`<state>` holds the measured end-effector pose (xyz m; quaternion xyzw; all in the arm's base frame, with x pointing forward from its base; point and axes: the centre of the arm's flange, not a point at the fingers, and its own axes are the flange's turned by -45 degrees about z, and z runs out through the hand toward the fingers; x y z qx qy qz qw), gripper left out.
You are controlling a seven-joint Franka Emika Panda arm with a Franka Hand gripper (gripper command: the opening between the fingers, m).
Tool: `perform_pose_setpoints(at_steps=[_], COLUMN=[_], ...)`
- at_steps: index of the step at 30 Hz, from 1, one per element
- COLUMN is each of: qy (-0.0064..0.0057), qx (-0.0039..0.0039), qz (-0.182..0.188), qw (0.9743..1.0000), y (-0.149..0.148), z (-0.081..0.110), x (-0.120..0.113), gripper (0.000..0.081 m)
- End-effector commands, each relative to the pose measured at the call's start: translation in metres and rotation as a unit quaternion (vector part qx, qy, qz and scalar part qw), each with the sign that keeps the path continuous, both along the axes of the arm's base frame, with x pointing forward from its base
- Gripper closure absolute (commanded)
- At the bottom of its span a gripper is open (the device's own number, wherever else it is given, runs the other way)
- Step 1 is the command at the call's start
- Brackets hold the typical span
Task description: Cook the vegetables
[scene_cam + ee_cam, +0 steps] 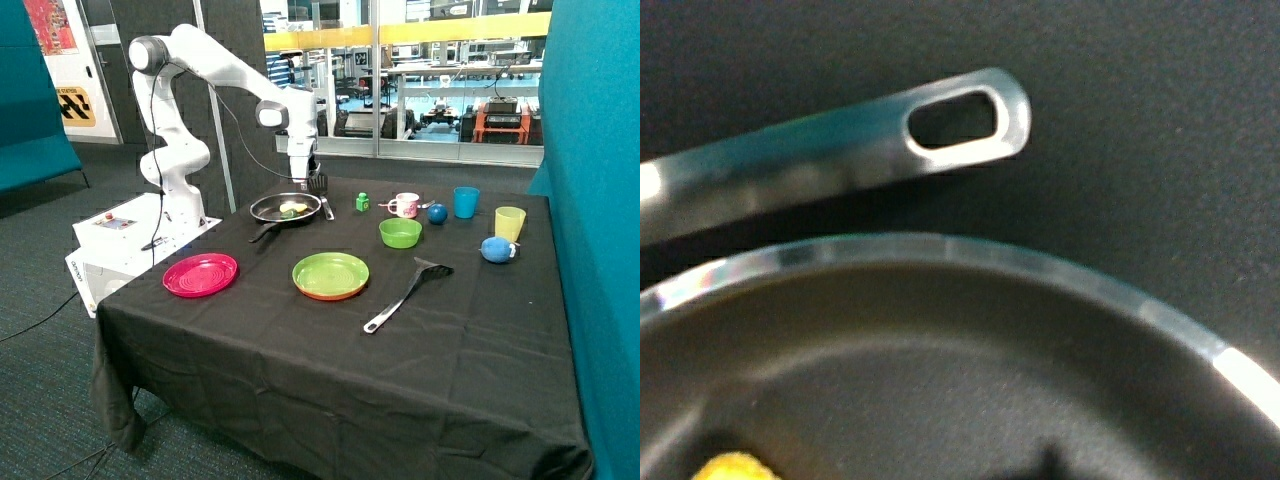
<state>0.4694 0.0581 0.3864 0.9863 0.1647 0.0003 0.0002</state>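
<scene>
Black tablecloth (300,370) fills the foreground, bare up to the green plate (330,275) and pink plate (201,274), both empty. A black spatula (405,293) lies beside the green plate, handle toward the near edge, untouched.

Frying pan (285,208) sits at the far edge near the robot base, handle angled toward the pink plate. Vegetables (291,209) are already in it: yellow piece clear in the outside view, a dark lump touching it. Wrist view catches only a yellow sliver (732,467) and a dark shape at the pan floor. So loading looks done; the stirring/cooking part probably isn't.

Gripper (316,183) hangs just over the pan's far rim, next to a second utensil whose metal handle (840,150), with hang-hole, lies on the cloth just outside the pan rim (940,250). The dark slotted head by the gripper in the outside view may belong to it. Can't tell whether the gripper has hold of anything or how far apart the fingers are; neither view shows them.

Green cube (362,202), pink mug (405,205), blue ball (437,213), green bowl (400,232) and cups sit in a row beyond, out of the work zone.
</scene>
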Motion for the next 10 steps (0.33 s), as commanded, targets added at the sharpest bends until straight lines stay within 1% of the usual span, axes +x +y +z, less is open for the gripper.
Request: perform_pose_setpoints(at_steps=[1, 10], qy=[0.0003, 0.0003], qx=[0.00017, 0.00017], qz=[-0.018, -0.016], qw=[0.9998, 0.9999], y=[-0.0152, -0.0204], z=[-0.0023, 0.0003], x=[0.0147, 0.0225], gripper=[0.0509, 0.0510])
